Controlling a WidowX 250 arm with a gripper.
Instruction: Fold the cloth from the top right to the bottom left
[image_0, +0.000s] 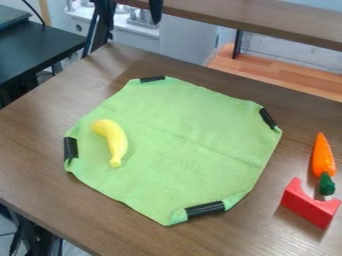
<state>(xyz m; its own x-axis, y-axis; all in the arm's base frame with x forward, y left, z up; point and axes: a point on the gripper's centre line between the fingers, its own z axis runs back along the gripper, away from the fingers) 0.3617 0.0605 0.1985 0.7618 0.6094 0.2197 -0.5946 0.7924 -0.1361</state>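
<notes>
Green cloth (177, 117): spread across the bench (40, 165)
Banana (113, 141): on the cloth's left side
Carrot (322, 156): right, beside red block (308, 206)
Pincer (155, 11): at top edge, spread

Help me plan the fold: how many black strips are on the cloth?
4: top strip, right strip, bottom strip and left strip on the cloth. More may hide underneath.

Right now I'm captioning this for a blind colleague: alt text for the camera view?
A green cloth with black-banded corners lies unfolded on a brown table, a yellow banana on its left part; at right, an orange carrot and a red block.
</notes>
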